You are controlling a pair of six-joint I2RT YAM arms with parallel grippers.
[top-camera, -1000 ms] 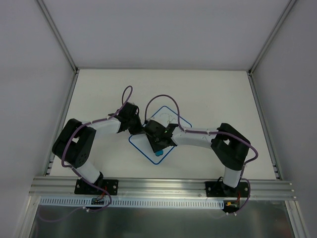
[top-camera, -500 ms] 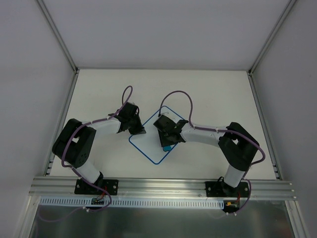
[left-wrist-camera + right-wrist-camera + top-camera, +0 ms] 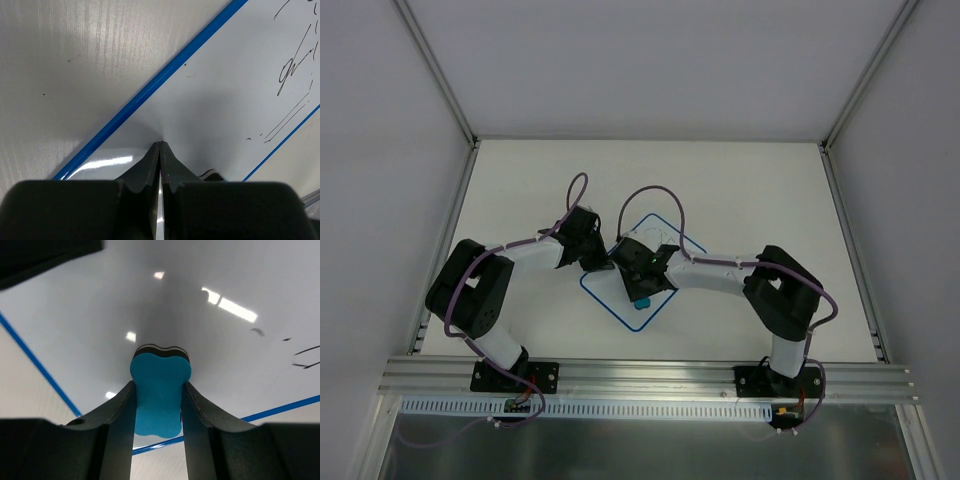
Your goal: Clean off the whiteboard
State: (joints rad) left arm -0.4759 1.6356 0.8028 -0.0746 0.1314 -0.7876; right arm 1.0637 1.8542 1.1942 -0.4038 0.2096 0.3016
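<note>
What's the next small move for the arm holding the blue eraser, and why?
Probably sweep the right gripper, shut on the blue foam eraser block, toward the dark pen marks visible on the glossy white blue-bordered rectangular whiteboard; the shut left gripper appears to pin it near its edge.

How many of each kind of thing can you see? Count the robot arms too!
robot arms: 2, the left arm and the right arm
whiteboard: 1
blue eraser: 1
total: 4
</note>
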